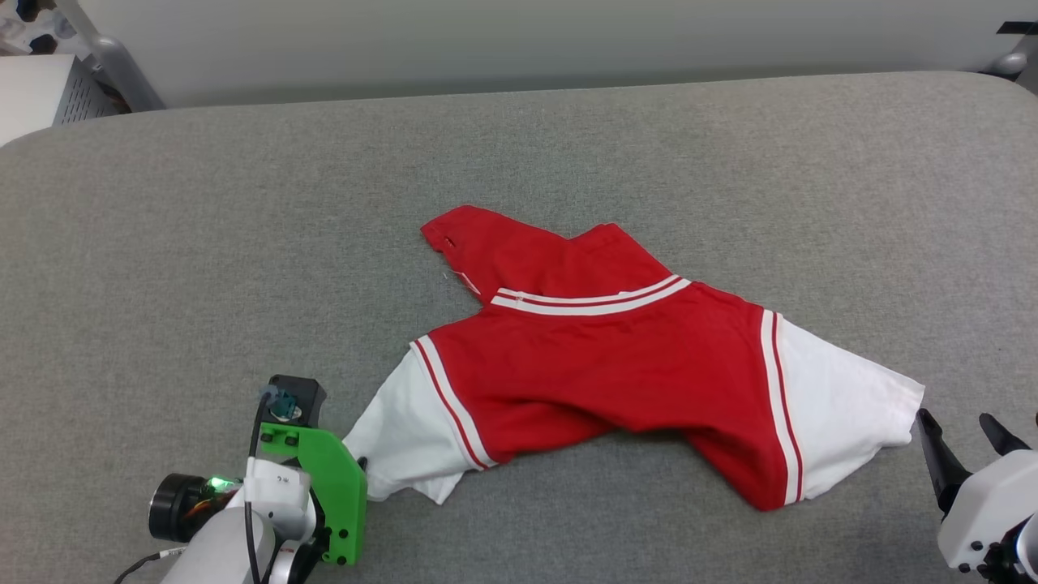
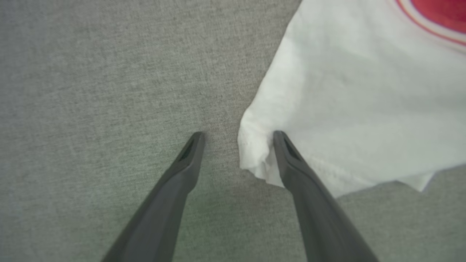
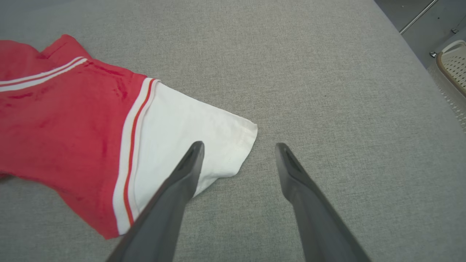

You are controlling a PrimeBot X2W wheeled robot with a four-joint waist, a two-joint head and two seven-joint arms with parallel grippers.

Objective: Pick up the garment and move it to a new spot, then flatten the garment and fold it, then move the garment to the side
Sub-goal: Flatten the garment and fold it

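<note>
The garment (image 1: 616,357) lies rumpled on the grey fabric table (image 1: 203,243), red body up, striped neck trim across its middle; no lettering shows. Its white sleeves spread toward each lower corner. My left gripper (image 1: 362,464) sits low at the left sleeve's end, under a green mount. In the left wrist view the left gripper (image 2: 237,135) is open, the sleeve (image 2: 346,109) corner touching the inside of its right finger. My right gripper (image 1: 955,418) is open just right of the other sleeve (image 1: 843,405). In the right wrist view, the right gripper (image 3: 239,146) has its left finger above the sleeve (image 3: 189,123).
The table's rounded far edge meets a pale wall. A metal frame and white unit (image 1: 57,89) stand at the far left. Beyond the table's right edge a white perforated basket (image 3: 455,62) stands on the floor.
</note>
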